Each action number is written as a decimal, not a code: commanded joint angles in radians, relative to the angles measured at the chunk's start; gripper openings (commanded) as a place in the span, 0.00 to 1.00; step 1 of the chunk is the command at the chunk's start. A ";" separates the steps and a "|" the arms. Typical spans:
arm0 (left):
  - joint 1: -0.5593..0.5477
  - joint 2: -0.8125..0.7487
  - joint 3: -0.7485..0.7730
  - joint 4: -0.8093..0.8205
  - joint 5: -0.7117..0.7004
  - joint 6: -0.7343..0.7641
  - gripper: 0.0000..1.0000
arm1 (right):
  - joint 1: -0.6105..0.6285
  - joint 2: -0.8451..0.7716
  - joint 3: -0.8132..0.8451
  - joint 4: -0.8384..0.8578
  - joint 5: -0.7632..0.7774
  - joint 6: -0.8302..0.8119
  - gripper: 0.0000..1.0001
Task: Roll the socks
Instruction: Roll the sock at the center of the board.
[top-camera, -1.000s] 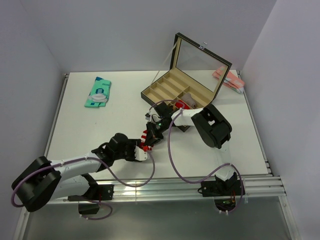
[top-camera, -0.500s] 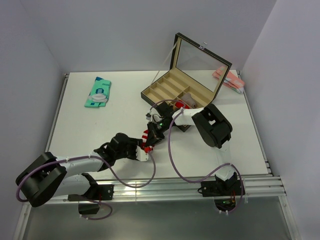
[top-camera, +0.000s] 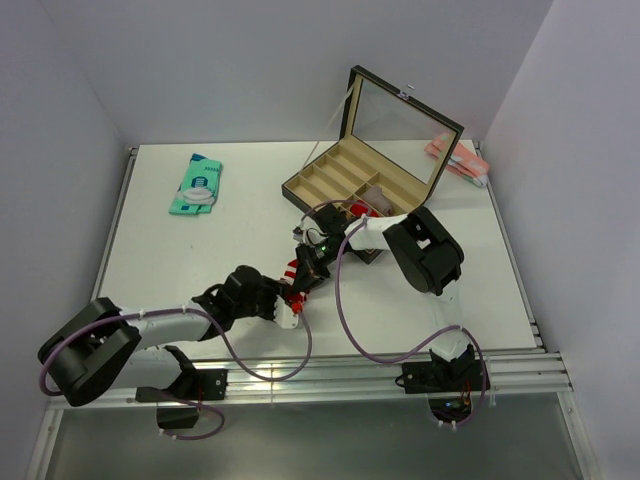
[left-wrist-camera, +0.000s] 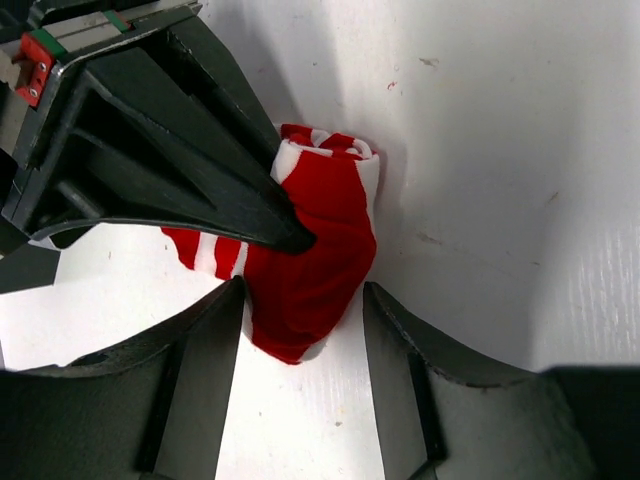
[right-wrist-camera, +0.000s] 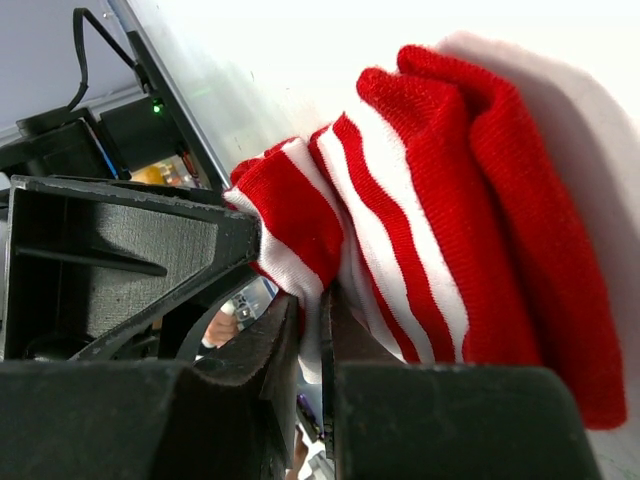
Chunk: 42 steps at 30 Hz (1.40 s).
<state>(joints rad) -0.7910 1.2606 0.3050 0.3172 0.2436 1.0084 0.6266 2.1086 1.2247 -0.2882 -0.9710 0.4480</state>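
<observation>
The red-and-white striped sock (top-camera: 293, 277) lies bunched on the white table near the middle; it also shows in the left wrist view (left-wrist-camera: 320, 250) and the right wrist view (right-wrist-camera: 440, 200). My right gripper (top-camera: 300, 272) is shut on an edge of this sock (right-wrist-camera: 312, 300). My left gripper (top-camera: 287, 305) is open, its fingers either side of the sock's red toe end (left-wrist-camera: 300, 330), not closed on it. The brown argyle sock is not in view.
An open black divided box (top-camera: 350, 180) with a raised lid stands behind the grippers, with a red item inside. A teal packet (top-camera: 197, 184) lies at the back left. A pink packet (top-camera: 456, 157) lies at the back right corner.
My left arm has stretched right, bringing its gripper closer to the sock. The right gripper has stayed on the sock.
</observation>
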 joint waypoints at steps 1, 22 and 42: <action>-0.007 0.034 0.020 -0.061 0.037 0.041 0.56 | -0.007 0.050 -0.022 -0.085 0.153 -0.071 0.01; -0.013 0.238 0.330 -0.605 0.083 -0.042 0.00 | -0.007 -0.159 -0.149 0.020 0.389 0.004 0.36; 0.128 0.231 0.509 -1.124 0.242 -0.024 0.01 | -0.016 -0.702 -0.486 0.199 0.722 0.136 0.43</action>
<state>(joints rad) -0.7059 1.4048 0.7509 -0.6125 0.3645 0.9478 0.6144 1.5059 0.8101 -0.1852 -0.3157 0.5541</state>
